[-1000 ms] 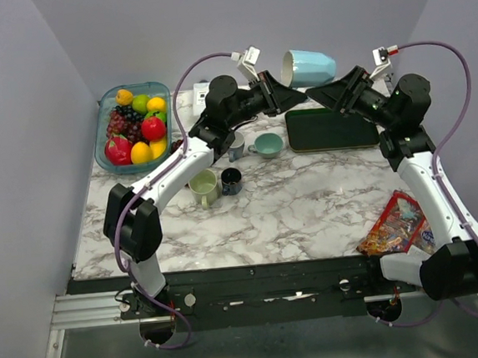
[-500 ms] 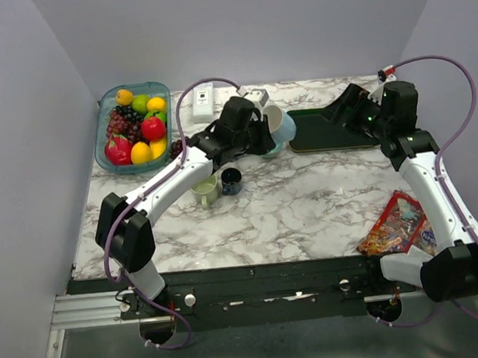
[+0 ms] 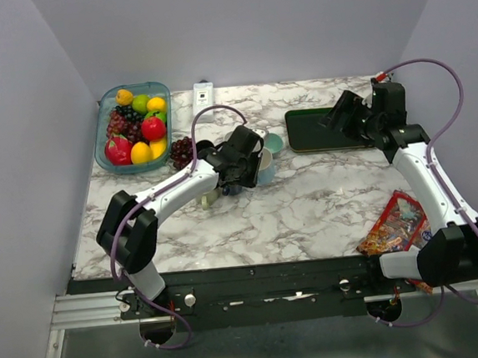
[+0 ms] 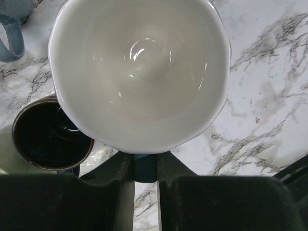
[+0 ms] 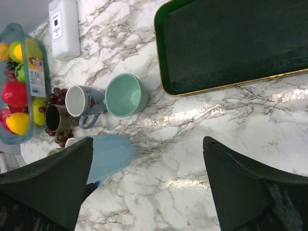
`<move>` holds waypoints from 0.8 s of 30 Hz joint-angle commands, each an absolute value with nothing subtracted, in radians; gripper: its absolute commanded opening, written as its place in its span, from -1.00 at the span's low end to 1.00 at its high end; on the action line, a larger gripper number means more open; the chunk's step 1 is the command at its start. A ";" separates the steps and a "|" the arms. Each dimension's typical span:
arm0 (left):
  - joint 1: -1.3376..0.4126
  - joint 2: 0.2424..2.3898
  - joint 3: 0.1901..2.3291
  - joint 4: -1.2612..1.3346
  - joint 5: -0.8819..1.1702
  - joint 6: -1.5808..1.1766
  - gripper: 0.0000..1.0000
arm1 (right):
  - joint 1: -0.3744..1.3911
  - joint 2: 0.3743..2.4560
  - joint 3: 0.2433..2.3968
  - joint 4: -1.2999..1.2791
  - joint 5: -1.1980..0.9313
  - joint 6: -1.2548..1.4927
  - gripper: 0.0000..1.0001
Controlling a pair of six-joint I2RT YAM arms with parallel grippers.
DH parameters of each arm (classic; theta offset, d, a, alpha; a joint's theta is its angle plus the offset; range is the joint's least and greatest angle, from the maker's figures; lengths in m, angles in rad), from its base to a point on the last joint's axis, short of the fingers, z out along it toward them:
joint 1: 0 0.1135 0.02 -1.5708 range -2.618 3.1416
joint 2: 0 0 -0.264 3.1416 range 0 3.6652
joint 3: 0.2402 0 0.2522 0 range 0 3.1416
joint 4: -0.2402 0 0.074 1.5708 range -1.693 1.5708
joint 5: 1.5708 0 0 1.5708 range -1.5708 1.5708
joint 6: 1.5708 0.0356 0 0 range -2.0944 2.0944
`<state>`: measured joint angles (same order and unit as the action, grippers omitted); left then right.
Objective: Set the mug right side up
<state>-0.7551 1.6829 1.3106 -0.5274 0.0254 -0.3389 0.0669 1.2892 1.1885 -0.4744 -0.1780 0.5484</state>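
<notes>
The light blue mug (image 4: 139, 72) was nearly right way up, I thought. Its open mouth faced up, maybe leaning a bit, just beside a dark cup (image 4: 50, 132). The left gripper (image 4: 145, 168) pinched the mug, so setting it down and letting go was left. The right gripper (image 5: 149, 187) was spread wide, holding nothing. The table (image 3: 308, 206) was white marble, with grey walls (image 3: 251, 27) around.
</notes>
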 commanded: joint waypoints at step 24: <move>-0.801 1.729 1.324 -0.477 -0.043 -0.230 0.34 | 0.069 1.344 1.219 -0.557 -0.097 0.545 1.00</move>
